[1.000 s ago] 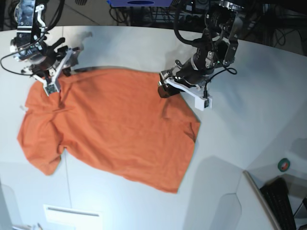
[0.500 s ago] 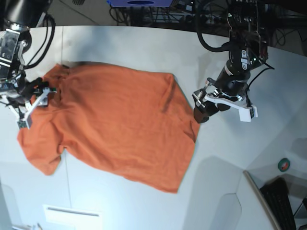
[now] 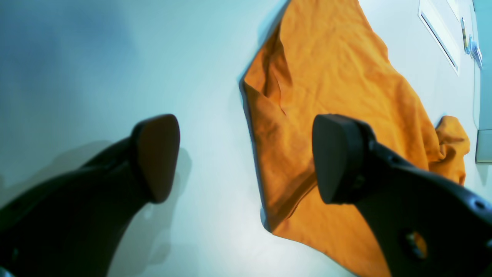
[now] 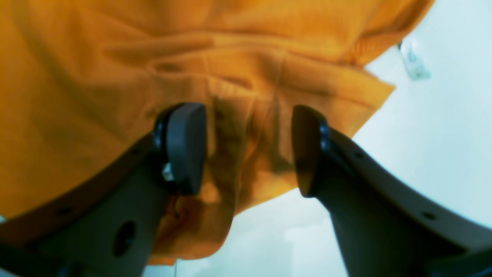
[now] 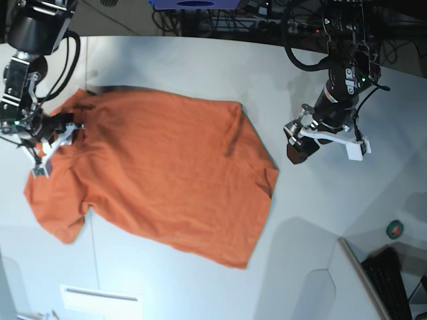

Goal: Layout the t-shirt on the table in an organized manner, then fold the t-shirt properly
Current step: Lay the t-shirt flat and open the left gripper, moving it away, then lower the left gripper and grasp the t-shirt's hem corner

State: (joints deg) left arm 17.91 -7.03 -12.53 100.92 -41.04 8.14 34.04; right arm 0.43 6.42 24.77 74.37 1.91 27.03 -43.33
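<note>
The orange t-shirt (image 5: pixel 153 173) lies spread on the white table (image 5: pixel 200 67), with a sleeve at the lower left and a few creases near its right edge. My left gripper (image 5: pixel 295 152) hovers over bare table just right of the shirt. The left wrist view shows it open (image 3: pixel 246 154) and empty, with the shirt's edge (image 3: pixel 338 84) beyond its fingers. My right gripper (image 5: pixel 57 130) is over the shirt's upper left part. In the right wrist view its jaws stand open (image 4: pixel 246 150) above bunched folds of the t-shirt (image 4: pixel 96 77), not closed on the cloth.
A green tape roll (image 5: pixel 395 229) and a keyboard (image 5: pixel 393 280) sit at the right front. A white panel (image 5: pixel 100 300) lies near the front edge. A thin dark seam (image 5: pixel 95 253) crosses the table. A small pale scrap (image 4: pixel 413 61) lies beside the shirt.
My left gripper let go of the shirt's right corner and drew away to the right. My right gripper left the upper shoulder, swung left, and now sits over the shirt's upper left.
</note>
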